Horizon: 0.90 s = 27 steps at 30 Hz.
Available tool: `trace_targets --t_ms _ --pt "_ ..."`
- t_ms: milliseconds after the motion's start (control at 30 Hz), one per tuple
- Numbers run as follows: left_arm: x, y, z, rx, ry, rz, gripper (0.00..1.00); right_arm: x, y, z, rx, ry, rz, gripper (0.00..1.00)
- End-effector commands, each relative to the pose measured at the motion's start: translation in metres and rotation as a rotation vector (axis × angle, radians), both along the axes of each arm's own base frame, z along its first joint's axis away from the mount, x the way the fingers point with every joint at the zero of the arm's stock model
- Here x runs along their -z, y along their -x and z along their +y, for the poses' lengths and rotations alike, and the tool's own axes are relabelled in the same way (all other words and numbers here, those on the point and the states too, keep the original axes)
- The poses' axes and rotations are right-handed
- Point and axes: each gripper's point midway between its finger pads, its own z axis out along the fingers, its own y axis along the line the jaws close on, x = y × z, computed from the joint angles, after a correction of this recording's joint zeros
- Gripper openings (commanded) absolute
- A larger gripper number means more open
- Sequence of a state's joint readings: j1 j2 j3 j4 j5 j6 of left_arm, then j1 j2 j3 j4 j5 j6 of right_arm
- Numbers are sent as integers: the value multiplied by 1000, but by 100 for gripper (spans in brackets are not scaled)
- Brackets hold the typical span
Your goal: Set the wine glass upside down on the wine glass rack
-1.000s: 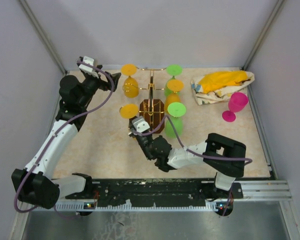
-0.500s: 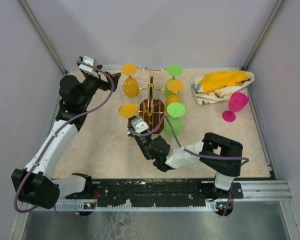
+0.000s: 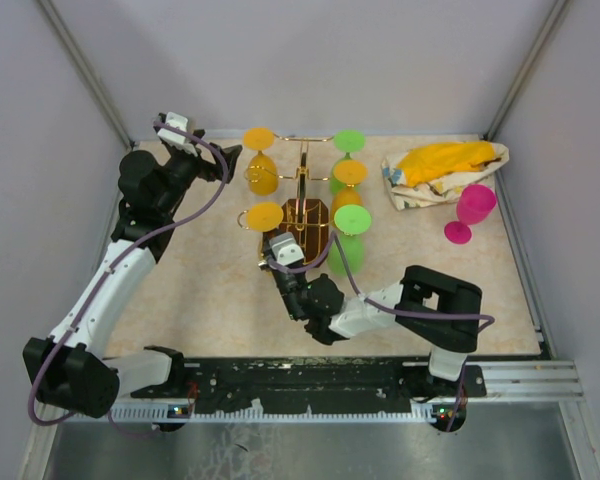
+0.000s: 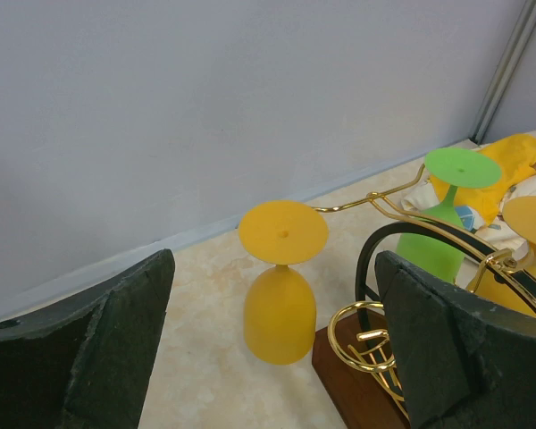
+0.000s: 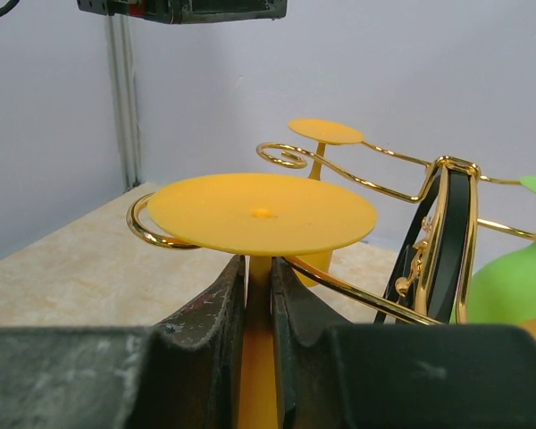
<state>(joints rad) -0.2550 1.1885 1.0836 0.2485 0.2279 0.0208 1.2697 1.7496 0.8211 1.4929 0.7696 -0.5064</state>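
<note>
My right gripper (image 5: 259, 279) is shut on the stem of an upside-down yellow wine glass (image 5: 262, 214). The glass's round foot is level and lies just over a curled gold loop arm (image 5: 147, 234) of the wine glass rack (image 3: 305, 215), at its near left side. In the top view the foot (image 3: 264, 216) is left of the rack's brown base, with my right gripper (image 3: 277, 252) below it. My left gripper (image 4: 272, 357) is open and empty at the back left (image 3: 225, 160), facing another yellow glass (image 4: 281, 304) that hangs on the rack.
Green glasses (image 3: 349, 140) and an orange glass (image 3: 349, 172) hang on the rack's right side. A pink glass (image 3: 472, 210) lies at the right, next to a yellow cloth bundle (image 3: 445, 165). Walls enclose the table on three sides.
My right gripper has barely moved the yellow glass, so its foot still lies over the near left loop arm. The left arm has not moved.
</note>
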Motion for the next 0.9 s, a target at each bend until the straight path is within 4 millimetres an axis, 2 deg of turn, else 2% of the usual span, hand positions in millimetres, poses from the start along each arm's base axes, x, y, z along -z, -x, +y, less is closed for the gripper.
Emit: trace_targets --t_ms 0,400,867 --pt "-14 4 2 0 21 -45 99 -27 1 1 1 -110 -28 14" --pt "-12 5 5 -12 17 -45 99 -17 2 18 -55 -98 1 14" --pt "-10 6 6 -18 14 -47 99 -11 -6 30 -23 -85 6 15"
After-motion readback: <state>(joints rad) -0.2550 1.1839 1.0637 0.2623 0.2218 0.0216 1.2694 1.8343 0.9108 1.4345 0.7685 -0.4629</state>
